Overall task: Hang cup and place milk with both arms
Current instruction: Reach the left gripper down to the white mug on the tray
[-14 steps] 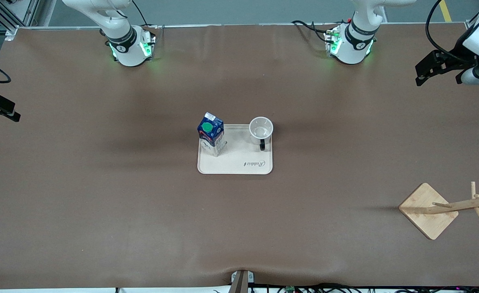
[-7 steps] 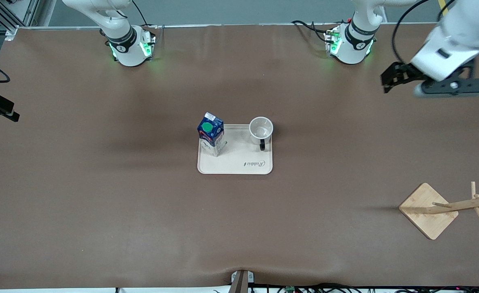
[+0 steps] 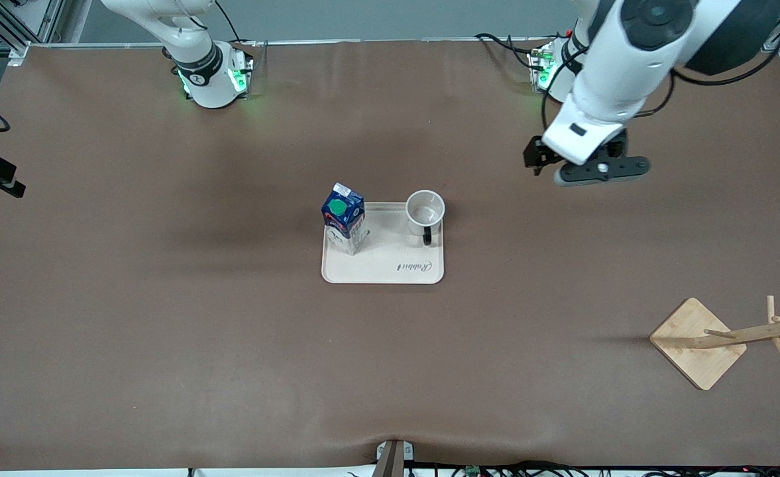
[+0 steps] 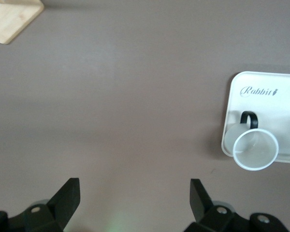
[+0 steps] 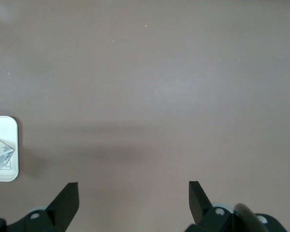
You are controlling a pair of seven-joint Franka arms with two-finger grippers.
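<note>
Cup (image 3: 425, 211) and milk (image 3: 344, 219) upright on the tray (image 3: 390, 270).
Left gripper (image 4: 134, 200) hangs over bare worktop (image 3: 164, 318), right gripper (image 5: 133, 199) too, both fingers spread open.

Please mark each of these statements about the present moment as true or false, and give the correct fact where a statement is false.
1. The cup stands upright on the tray. True.
2. The milk lies on its side on the bare table. False: it stands upright on the tray, beside the cup, toward the right arm's end.
3. The left end effector is open and holds nothing. True: it is over bare table, not over the tray.
4. The cup already hangs on the wooden rack. False: the rack's pegs are bare and the cup is on the tray.
5. The right end effector is shut on the milk. False: it is open and empty over bare table.
</note>
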